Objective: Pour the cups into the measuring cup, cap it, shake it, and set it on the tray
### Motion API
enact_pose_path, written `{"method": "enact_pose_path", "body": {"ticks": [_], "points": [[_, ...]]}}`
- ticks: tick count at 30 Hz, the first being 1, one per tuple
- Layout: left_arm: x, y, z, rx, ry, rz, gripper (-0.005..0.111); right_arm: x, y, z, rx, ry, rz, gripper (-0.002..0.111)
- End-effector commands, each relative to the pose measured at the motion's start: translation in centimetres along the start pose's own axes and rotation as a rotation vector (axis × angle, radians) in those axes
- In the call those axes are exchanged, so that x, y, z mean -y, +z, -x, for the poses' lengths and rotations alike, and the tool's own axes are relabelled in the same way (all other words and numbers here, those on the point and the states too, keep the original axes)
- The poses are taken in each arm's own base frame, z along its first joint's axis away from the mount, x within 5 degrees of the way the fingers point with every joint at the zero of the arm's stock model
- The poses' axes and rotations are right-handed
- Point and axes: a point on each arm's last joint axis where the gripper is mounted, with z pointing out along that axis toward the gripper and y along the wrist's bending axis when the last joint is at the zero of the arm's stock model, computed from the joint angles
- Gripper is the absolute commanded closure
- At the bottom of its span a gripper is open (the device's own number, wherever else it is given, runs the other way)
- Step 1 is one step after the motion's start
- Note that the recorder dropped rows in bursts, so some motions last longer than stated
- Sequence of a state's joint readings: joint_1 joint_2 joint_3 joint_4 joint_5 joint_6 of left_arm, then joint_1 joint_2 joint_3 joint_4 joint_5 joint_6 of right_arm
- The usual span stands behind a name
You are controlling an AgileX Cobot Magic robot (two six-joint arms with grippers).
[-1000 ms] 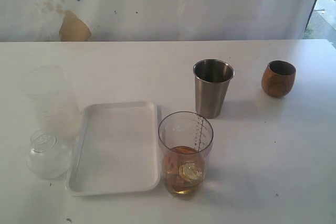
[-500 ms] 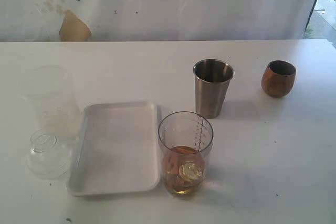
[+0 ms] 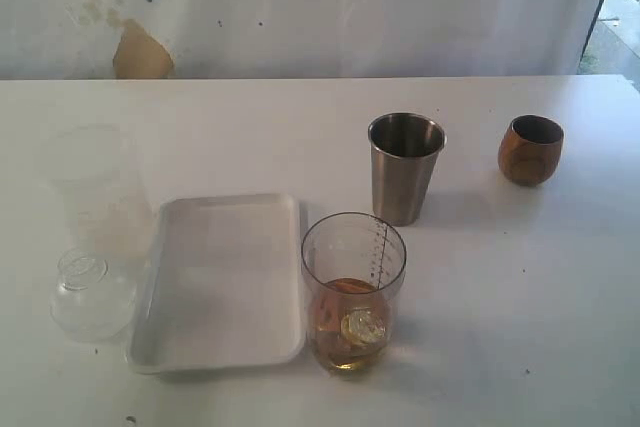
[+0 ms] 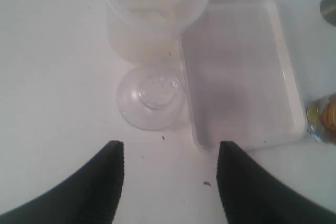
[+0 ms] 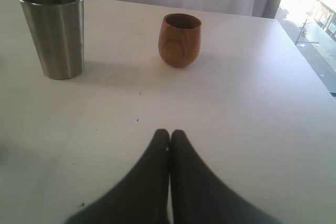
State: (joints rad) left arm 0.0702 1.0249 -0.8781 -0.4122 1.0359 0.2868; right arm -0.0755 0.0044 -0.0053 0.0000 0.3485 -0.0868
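Clear plastic measuring cup with dark graduation marks (image 3: 353,292) stood on the white table (image 3: 520,297) just right of the flat white rectangular tray (image 3: 222,282), not on it. It was uncapped, with amber liquid and a pale lump in the bottom. Tall tapered stainless-steel tumbler (image 3: 405,167) was upright just behind it, and the small rounded brown wooden cup (image 3: 530,150) upright well off to the right. I couldn't tell whether either had anything left in it. Left gripper (image 4: 170,148) hung with jaws spread, nothing between them, near the clear domed plastic lid (image 4: 153,98). The lid lay just beside the tray's left rim, in front of the cloudy frosted plastic container (image 4: 152,19). Right gripper (image 5: 169,132) had jaws pressed together, empty, low over the table facing the two cups. My read: lid pickup for capping was the step in hand. To do it well, centre on the lid's raised middle and come straight down. Keep the finger on the tray side from snagging the rim or shoving the tray, and stay clear of the frosted container. The lid looked thin and probably slick, so close gently and confirm the hold before lifting.
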Motion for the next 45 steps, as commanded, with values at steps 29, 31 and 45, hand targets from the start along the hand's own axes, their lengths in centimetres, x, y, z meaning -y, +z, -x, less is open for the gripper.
{"method": "enact_pose_path", "body": {"ticks": [29,31,45], "points": [[1.9,10.8,3.9,-0.366,0.166,0.064,0.049,0.0,0.0,-0.2,-0.004,-0.01,-0.006,0.108],[3.1,12.2,3.4,-0.419,0.237,0.068,0.045,0.0,0.0,-0.2,-0.004,-0.01,-0.006,0.108],[3.9,16.7,3.1,-0.407,0.275,0.213,0.045,0.0,0.0,-0.2,-0.004,-0.01,-0.006,0.108]]}}
